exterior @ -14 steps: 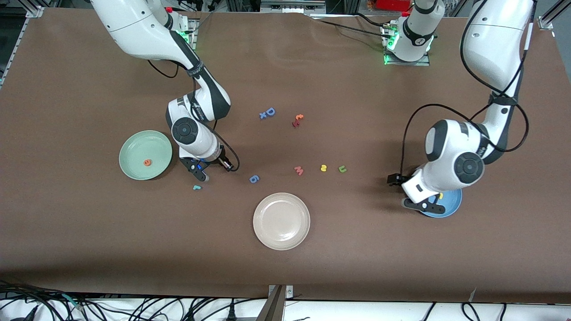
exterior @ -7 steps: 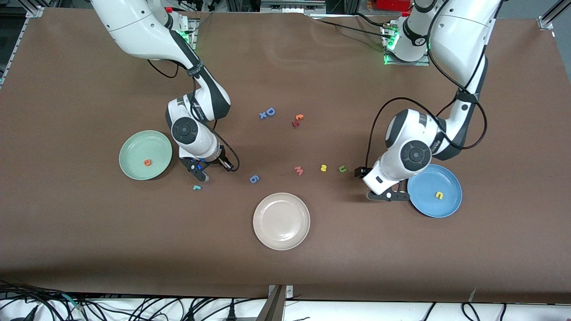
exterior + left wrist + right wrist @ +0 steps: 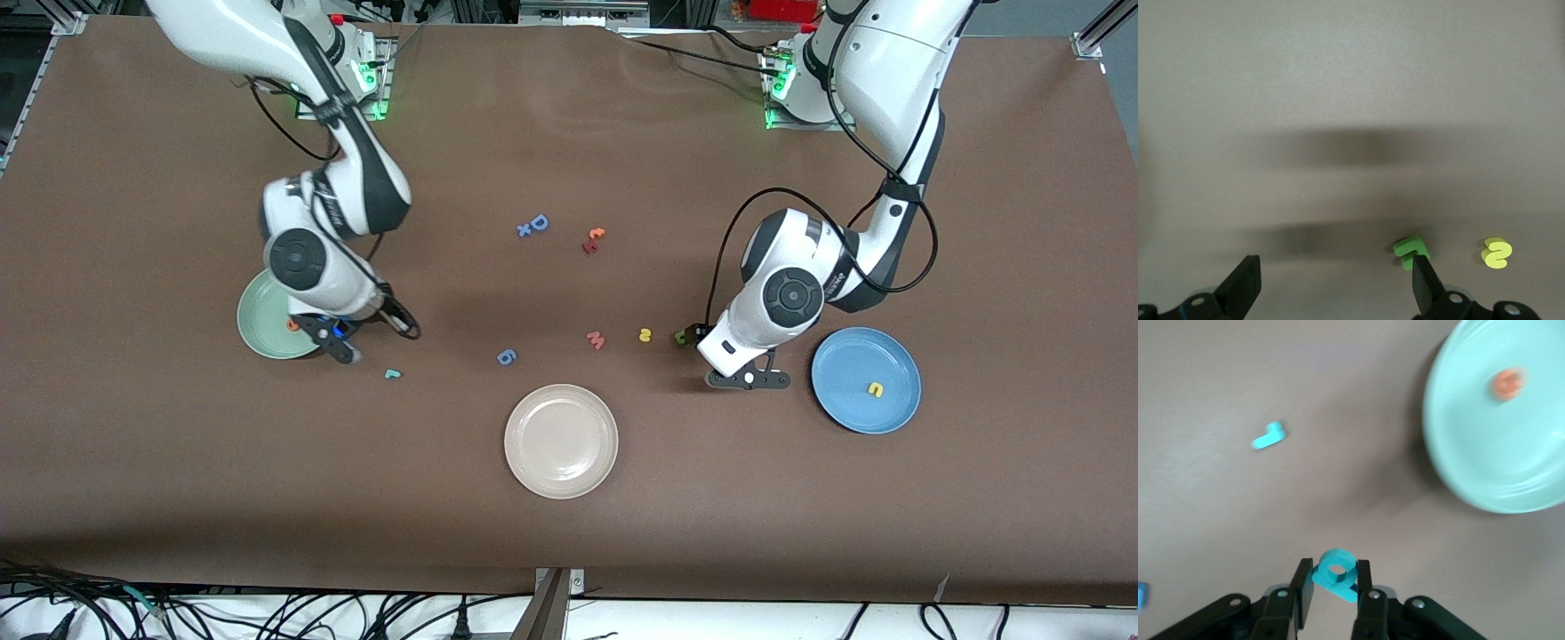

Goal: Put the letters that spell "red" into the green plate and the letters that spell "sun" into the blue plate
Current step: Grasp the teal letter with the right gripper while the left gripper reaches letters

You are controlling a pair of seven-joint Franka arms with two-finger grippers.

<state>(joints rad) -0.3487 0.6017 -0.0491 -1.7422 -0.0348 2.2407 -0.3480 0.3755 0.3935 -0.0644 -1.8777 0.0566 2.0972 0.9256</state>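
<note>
Teal-blue foam letter d (image 3: 1335, 572) clamped between the fingers of the right pincer (image 3: 336, 340), raised beside the round mint-green plastic plate (image 3: 267, 336), with the small orange letter e (image 3: 292, 325) lying in that plate and the thin teal letter r (image 3: 392, 374) flat on the brown tabletop (image 3: 569, 551) just beside. Left pincer (image 3: 747, 380) spread wide and empty, low over the tabletop between the dark green n-shaped letter (image 3: 1410, 251) and the round sky-blue plastic plate (image 3: 845, 409). Yellow letter s (image 3: 645, 335) on the tabletop beside the green one; yellow u-shaped letter (image 3: 876, 388) inside the blue plate.
</note>
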